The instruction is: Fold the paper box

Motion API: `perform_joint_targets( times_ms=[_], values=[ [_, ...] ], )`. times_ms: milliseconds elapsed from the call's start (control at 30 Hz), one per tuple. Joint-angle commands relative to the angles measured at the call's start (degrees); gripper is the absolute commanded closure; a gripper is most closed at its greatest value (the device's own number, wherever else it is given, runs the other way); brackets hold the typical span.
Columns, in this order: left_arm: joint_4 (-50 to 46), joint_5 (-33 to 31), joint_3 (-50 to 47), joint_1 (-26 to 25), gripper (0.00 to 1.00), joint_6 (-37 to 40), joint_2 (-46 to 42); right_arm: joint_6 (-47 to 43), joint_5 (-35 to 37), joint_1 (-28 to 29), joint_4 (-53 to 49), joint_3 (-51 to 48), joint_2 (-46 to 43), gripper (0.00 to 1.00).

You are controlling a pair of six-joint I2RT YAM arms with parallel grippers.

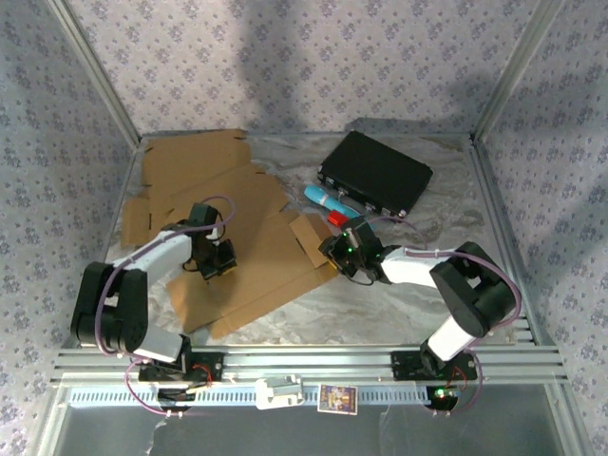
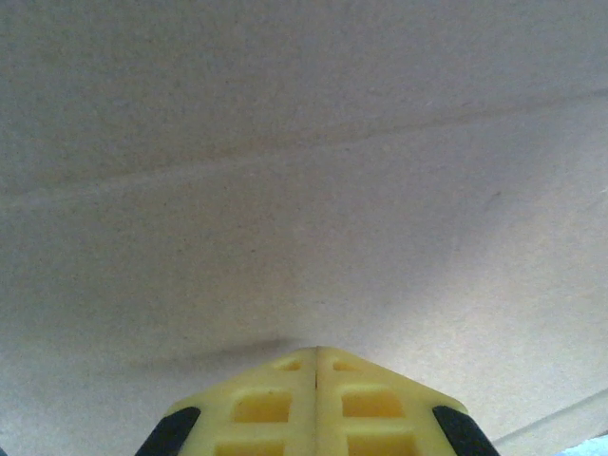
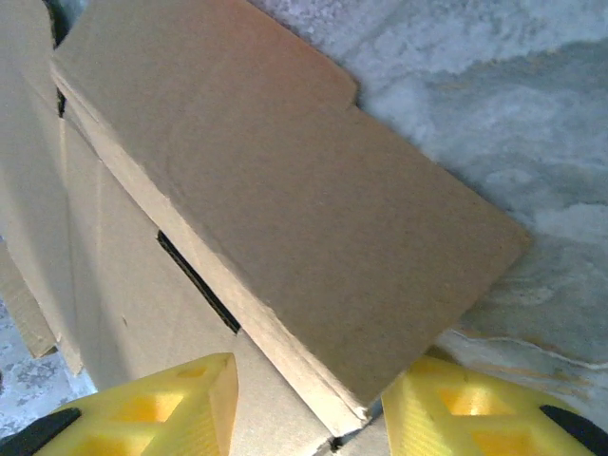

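— Though mostly flat, raised at one flap on the right side. Speaking of the paper box [image 1: 266, 271], spread over the left and middle of the table [image 1: 399, 304].

— Noted. Reaches how far?

— From near the far left corner down toward the near rail. Brown, creased, several joined panels.

— And the left gripper [image 1: 220, 256]?

— Planted on a middle-left panel of the paper box. From the wrist: yellow fingers [image 2: 271, 408] pressed together with no gap, tips down on bare brown board, with a crease across the panel just beyond. Gripping nothing, only touching.

— Right gripper [image 1: 344, 249]?

— Sits at the right edge of the paper box, at the flap [image 3: 285, 209]. Fingers [image 3: 180, 399] parted, one on each side of the flap's corner. Plain gap at one finger. At the other, just beside the board; cannot tell whether touching.

— Clamped, then?

— Not visibly. Straddling rather than squeezing.

— Anything else lying about?

— Black case [image 1: 375, 171] at the far right, apart from the paper box. Blue tube [image 1: 325, 199] with a red end [image 1: 335, 218] between the case and the flap, just beyond the right gripper. Small card [image 1: 337, 399] and a white piece [image 1: 280, 391] on the near rail, between the two arm bases.
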Motion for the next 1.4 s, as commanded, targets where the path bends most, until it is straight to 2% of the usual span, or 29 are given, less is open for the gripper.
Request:
perform_joint_targets(
  times_ms=[0, 300, 500, 600, 633, 800, 867, 933, 1033, 1167, 1367],
  values=[
    [-0.1, -0.6, 1.7, 0.2, 1.0, 2.3, 1.6, 1.4, 1.3, -0.3, 2.2, 0.1, 1.5, 0.56],
    [-0.2, -0.7, 3.0, 0.2, 1.0, 4.7, 4.1, 3.1, 1.2, -0.7, 8.9, -1.9, 4.3, 0.61],
    [-1.0, -1.6, 4.8, -0.1, 1.0, 5.6, 2.8, 5.7, 2.7, -0.1, 7.1, 0.3, 3.1, 0.79],
    [-3.3, -4.0, 7.4, -1.2, 1.0, 6.2, 0.2, 7.0, 3.6, 0.3, 3.0, 3.3, 1.7, 0.97],
    [-4.8, -5.7, 8.6, -1.8, 0.96, 6.3, -1.0, 7.7, 3.9, 0.5, 2.2, 4.1, 1.2, 1.0],
    [-12.4, -15.7, 14.9, -6.9, 0.65, 4.6, -9.1, 14.1, 5.8, 2.0, -7.0, 10.2, -3.1, 1.0],
    [-16.1, -19.1, 16.9, -7.6, 0.54, 0.8, -12.4, 15.9, 6.8, 2.5, -9.9, 13.3, -4.6, 1.0],
    [-21.0, -22.2, 18.7, -7.5, 0.48, -4.8, -15.9, 16.8, 7.5, 2.5, -13.9, 17.4, -5.3, 1.0],
    [-25.8, -23.8, 20.7, -7.1, 0.35, -11.0, -20.8, 17.4, 6.9, 1.7, -17.6, 22.6, -5.0, 1.0],
    [-33.5, -23.9, 22.2, -2.3, 0.23, -19.4, -26.3, 18.0, 3.3, -0.3, -18.6, 28.3, -2.3, 1.0],
    [-38.3, -12.1, 19.1, 14.9, 0.19, -28.2, -31.4, 18.0, 0.8, -1.8, -20.0, 34.0, -0.6, 1.0]
  ],
)
